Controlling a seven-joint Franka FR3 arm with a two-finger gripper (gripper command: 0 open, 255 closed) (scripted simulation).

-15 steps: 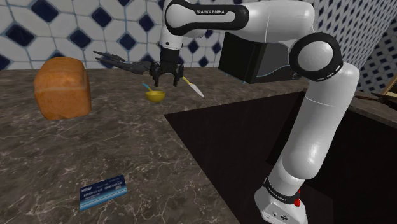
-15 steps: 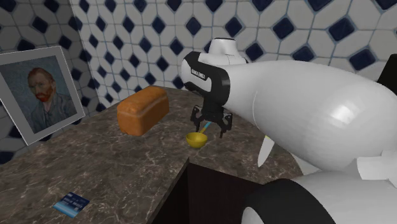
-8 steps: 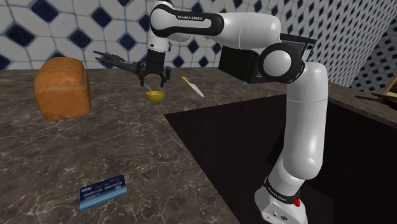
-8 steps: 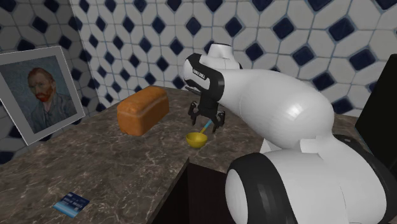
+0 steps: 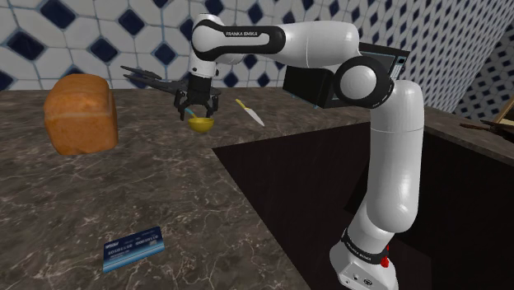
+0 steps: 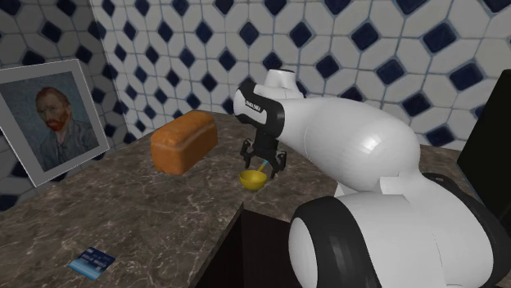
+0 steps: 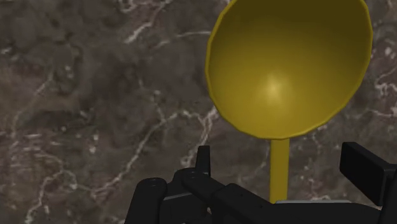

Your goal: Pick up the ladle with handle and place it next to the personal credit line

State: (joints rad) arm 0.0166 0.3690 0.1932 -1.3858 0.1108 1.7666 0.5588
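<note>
We find the yellow ladle [image 5: 199, 123] resting on the marbled tabletop [image 5: 123, 189] near the tiled wall, well apart from the blue card [image 5: 132, 246] toward the shoulder view's lower left. The gripper [image 5: 196, 107] is poised just above it, fingers spread, with the slim handle [image 7: 278, 172] between them and untouched. We judge the grasp sound only if the gripper descends squarely, keeps the handle centred, and closes near the bowl [image 7: 289, 70] so the ladle cannot swing when lifted.
</note>
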